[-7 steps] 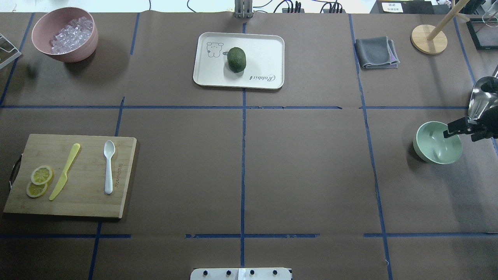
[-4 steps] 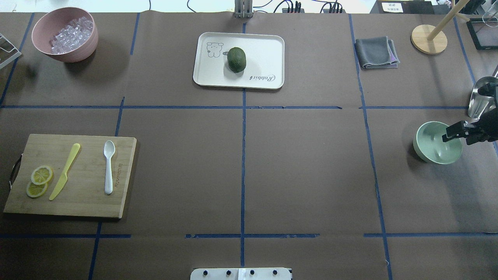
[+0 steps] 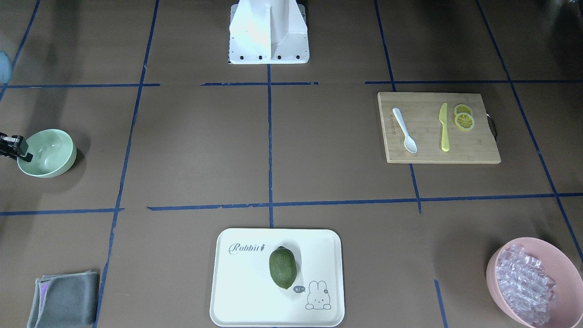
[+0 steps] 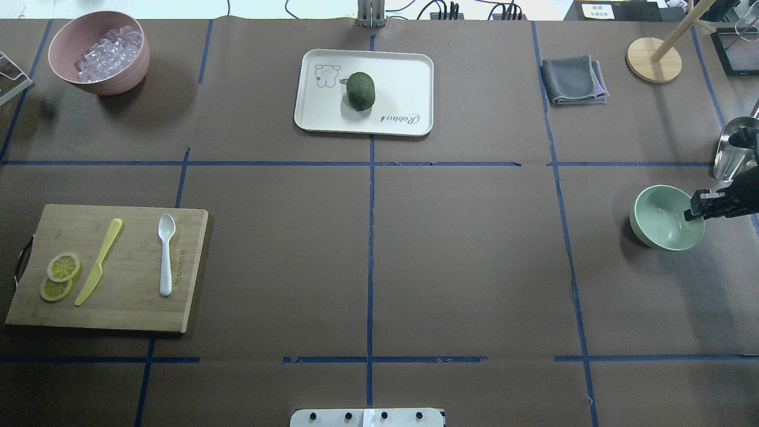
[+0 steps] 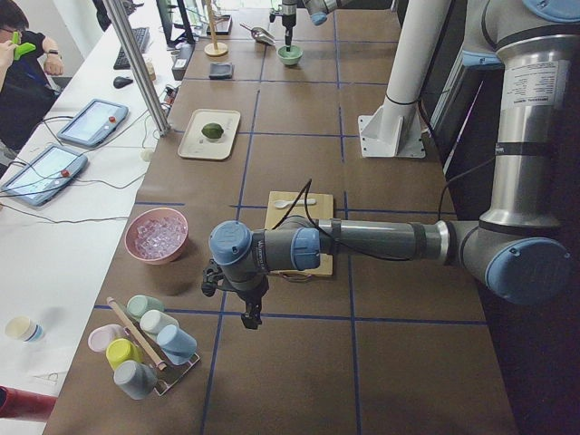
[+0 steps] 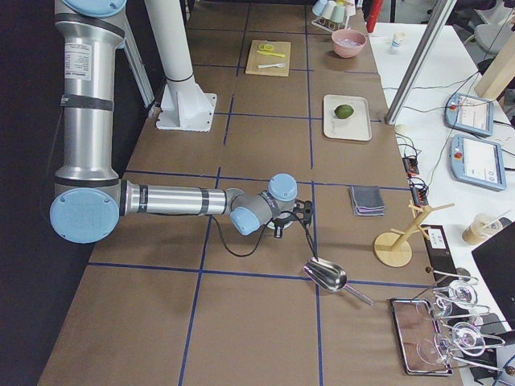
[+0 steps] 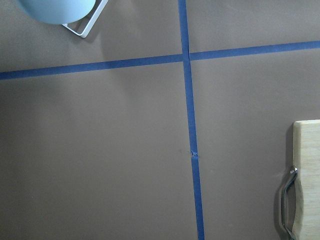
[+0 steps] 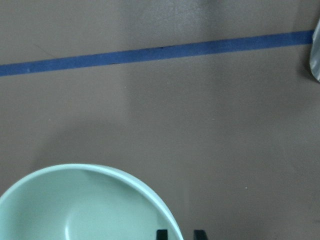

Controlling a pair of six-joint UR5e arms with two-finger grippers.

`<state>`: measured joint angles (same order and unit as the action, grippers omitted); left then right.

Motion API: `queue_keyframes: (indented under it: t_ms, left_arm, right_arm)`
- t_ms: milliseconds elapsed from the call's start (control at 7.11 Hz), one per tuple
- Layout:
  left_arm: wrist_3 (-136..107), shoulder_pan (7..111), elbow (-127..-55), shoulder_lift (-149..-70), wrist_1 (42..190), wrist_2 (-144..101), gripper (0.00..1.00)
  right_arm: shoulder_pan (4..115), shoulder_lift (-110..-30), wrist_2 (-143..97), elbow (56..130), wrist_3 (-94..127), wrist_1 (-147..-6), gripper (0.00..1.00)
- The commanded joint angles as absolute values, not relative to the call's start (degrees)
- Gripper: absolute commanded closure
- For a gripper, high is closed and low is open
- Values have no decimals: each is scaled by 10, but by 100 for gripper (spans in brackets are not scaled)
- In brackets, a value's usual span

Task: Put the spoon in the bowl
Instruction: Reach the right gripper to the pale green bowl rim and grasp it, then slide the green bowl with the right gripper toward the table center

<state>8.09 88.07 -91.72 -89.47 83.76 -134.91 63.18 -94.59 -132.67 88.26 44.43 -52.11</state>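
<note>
The white spoon [image 4: 166, 255] lies on the wooden cutting board [image 4: 124, 311] at the left, scoop pointing away from me; it also shows in the front view [image 3: 404, 130]. The mint-green bowl [image 4: 661, 216] stands empty at the far right. My right gripper [image 4: 695, 212] is at the bowl's right rim. In the right wrist view its fingertips [image 8: 162, 234] stand close together, one inside and one outside the rim of the bowl [image 8: 85, 205]. My left gripper [image 5: 246, 317] shows only in the left side view, left of the board; I cannot tell whether it is open.
A yellow-green knife [image 4: 98, 261] and lemon slices [image 4: 59, 276] share the board. A pink bowl of clear cubes [image 4: 98, 50] is back left. A white tray [image 4: 403, 83] holds a green fruit [image 4: 360, 90]. A grey cloth [image 4: 574, 80], wooden stand [image 4: 654, 59] and metal scoop [image 4: 735, 148] are back right.
My right gripper has come down a little at the bowl's right rim, and its fingers have drawn together. The spoon and bowl have not moved.
</note>
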Motion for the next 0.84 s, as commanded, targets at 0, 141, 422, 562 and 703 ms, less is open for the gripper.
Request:
queue_keyframes:
  t_ms: [0, 141, 422, 562, 703]
  left_arm:
    - [80, 881, -926, -895, 838, -1349, 0]
    - [79, 881, -932, -892, 838, -1349, 0]
    - [79, 881, -934, -889, 838, -1349, 0]
    - [79, 881, -934, -889, 838, -1349, 0]
    - [79, 881, -934, -889, 838, -1349, 0]
  right_arm:
    - [641, -960, -1347, 891, 446, -468, 100]
    - [666, -956, -1379, 926, 447, -470, 100]
    - [669, -923, -1385, 995, 458, -540, 100]
    - [664, -878, -1386, 1040, 492, -630, 100]
    - [631, -832, -1378, 1081, 522, -720, 100]
